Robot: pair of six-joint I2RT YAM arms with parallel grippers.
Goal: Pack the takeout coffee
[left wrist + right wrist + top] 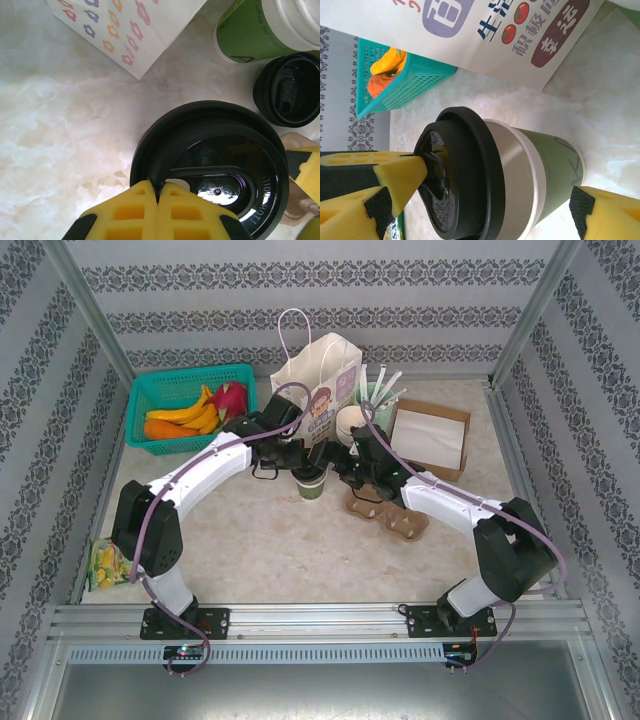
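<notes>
The takeout coffee [311,486] is a dark green paper cup with a black lid [210,165], standing upright on the table in front of the paper bag. My left gripper [157,195] is shut, and its yellow fingertips [402,175] rest on top of the lid just inside the rim. My right gripper [480,215] is open, with both fingers to the right of the cup's lid. Seen from the top, both grippers meet at the cup: left gripper [298,465], right gripper [338,472].
The white paper bag [318,380] stands just behind the cup. A teal basket of fruit [190,405] sits back left. Cream cups [350,422], a tumbler of straws [378,390] and a napkin box [430,435] are back right. A pulp carrier [392,515] lies under the right arm. A spare lid [290,90] lies nearby.
</notes>
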